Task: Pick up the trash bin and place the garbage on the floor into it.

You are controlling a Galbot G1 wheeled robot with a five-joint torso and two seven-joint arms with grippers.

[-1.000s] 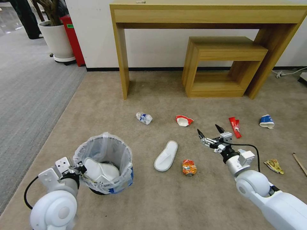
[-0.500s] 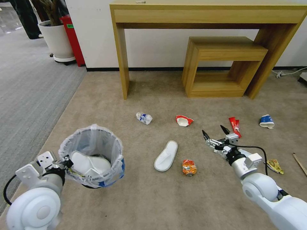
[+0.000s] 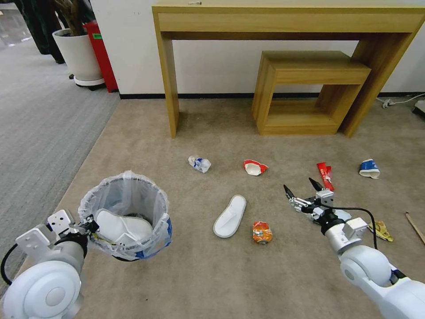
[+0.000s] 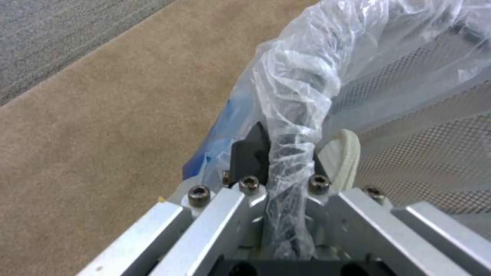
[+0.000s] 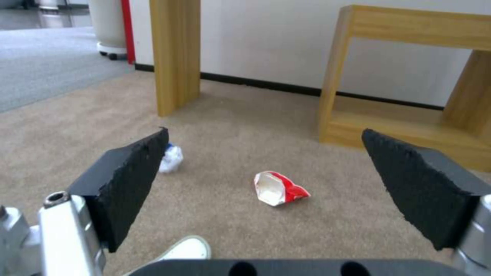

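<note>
The trash bin (image 3: 128, 200), lined with a crinkly white bag, hangs at the near left above the floor (image 3: 186, 274). My left gripper (image 3: 91, 226) is shut on its rim; in the left wrist view the gripper (image 4: 284, 153) pinches the bag-wrapped edge (image 4: 299, 96). One white slipper (image 3: 119, 226) lies inside the bin. Garbage is scattered on the carpet: a white slipper (image 3: 230, 216), an orange wrapper (image 3: 262, 232), a red-white cup (image 3: 254, 167), a crumpled blue-white piece (image 3: 199, 163), a red wrapper (image 3: 325, 175) and a blue-white cup (image 3: 369, 169). My right gripper (image 3: 302, 189) hovers open and holds nothing, pointing towards the red-white cup (image 5: 279, 188).
A wooden desk (image 3: 283, 20) and a low wooden stool (image 3: 310, 88) stand against the far wall. A yellow wrapper (image 3: 380, 230) and a wooden stick (image 3: 415, 227) lie at the right. Grey ribbed carpet (image 3: 40, 124), a white plant pot (image 3: 79, 57) and a red box (image 3: 102, 53) are on the left.
My left arm has carried the bin leftward and a little upward. The right gripper has drifted right and nearer, still open.
</note>
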